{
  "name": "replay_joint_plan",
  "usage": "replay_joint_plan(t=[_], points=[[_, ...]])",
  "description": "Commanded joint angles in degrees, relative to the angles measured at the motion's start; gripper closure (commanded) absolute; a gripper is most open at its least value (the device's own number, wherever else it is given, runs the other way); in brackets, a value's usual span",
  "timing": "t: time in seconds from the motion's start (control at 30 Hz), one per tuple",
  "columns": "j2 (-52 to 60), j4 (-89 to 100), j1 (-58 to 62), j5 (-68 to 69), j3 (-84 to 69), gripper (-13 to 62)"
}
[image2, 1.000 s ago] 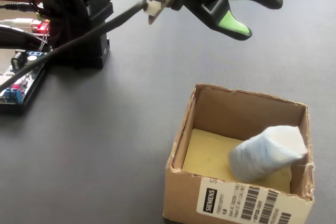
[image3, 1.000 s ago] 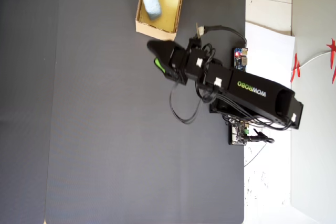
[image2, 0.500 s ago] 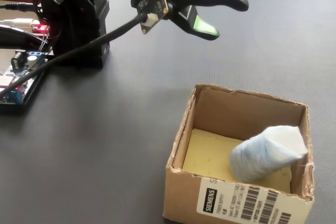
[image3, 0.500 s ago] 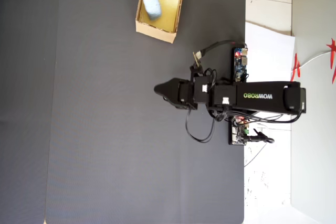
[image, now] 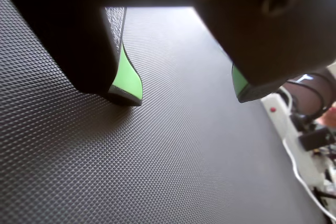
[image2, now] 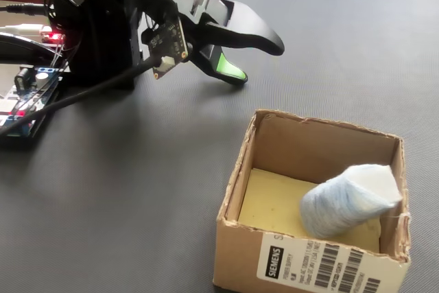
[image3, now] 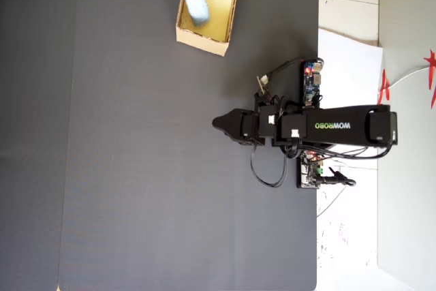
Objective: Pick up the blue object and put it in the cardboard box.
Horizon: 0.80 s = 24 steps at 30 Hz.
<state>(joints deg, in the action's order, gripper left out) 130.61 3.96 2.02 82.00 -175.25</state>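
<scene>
The blue object (image2: 346,200), a pale whitish-blue roll, lies tilted inside the cardboard box (image2: 309,265), leaning against its right wall in the fixed view. Seen from overhead, the roll (image3: 196,1) rests in the left half of the box (image3: 204,40) at the top of the mat. My gripper (image: 187,97) is open low over the bare black mat, its green-padded jaws wide apart with nothing between them. It (image2: 259,62) hovers up and to the left of the box and well clear of it. In the overhead view the gripper (image3: 216,124) points left, far below the box.
Circuit boards with lit red LEDs (image2: 27,94) and cables sit beside the arm's base at the mat's edge (image3: 312,80). A white power strip (image: 281,116) with cords lies off the mat on the right of the wrist view. The textured black mat (image3: 136,168) stretches wide.
</scene>
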Motion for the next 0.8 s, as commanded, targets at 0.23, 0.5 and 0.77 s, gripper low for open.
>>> replay_joint_plan(t=[0.23,0.5,0.77], points=[[4.83,-0.62,0.62,2.11,-3.43,15.1],[4.66,-5.45,0.79,2.11,-3.34,15.3],[4.66,-5.54,0.79,2.02,-3.43,15.3]])
